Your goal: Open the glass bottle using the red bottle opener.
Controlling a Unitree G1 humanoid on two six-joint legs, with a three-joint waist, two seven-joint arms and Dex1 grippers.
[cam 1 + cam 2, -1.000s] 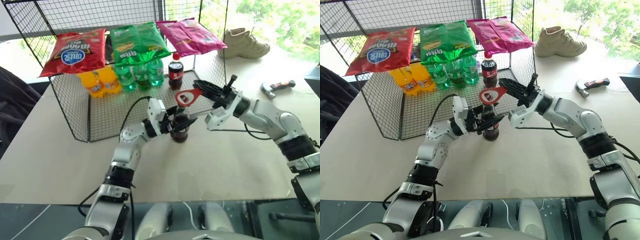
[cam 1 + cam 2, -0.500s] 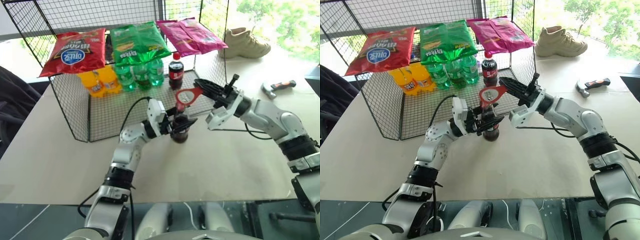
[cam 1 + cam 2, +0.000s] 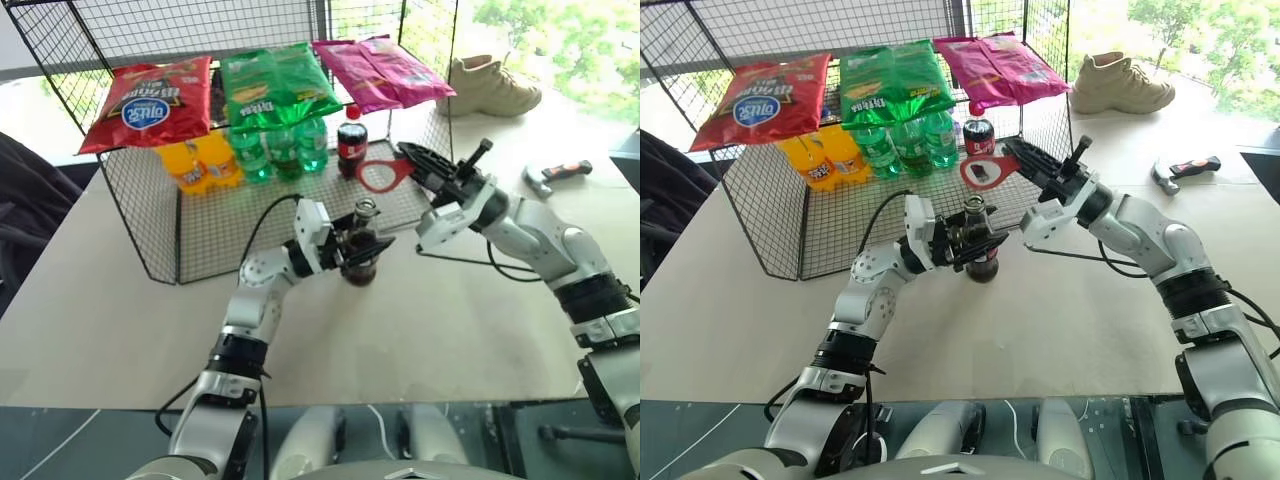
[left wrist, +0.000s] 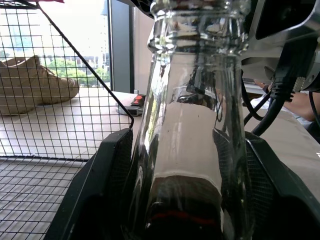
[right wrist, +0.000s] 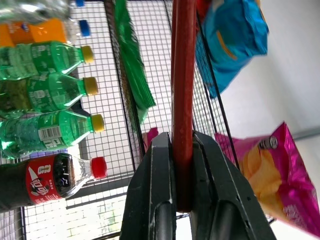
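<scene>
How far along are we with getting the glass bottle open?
The glass bottle looks opened: its mouth shows bare, with no cap on it in the head or left wrist views. I can't see where the cap went. The left hand grips the bottle, standing on the table. The right hand is shut on the red bottle opener, held up above the bottle and clear of it. Left: set the opener down and release the bottle.

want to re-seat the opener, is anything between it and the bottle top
Nothing visible does. The red bottle opener, shut in the right gripper, hangs in open air above the mouth of the glass bottle, which the left gripper holds lower down.
</scene>
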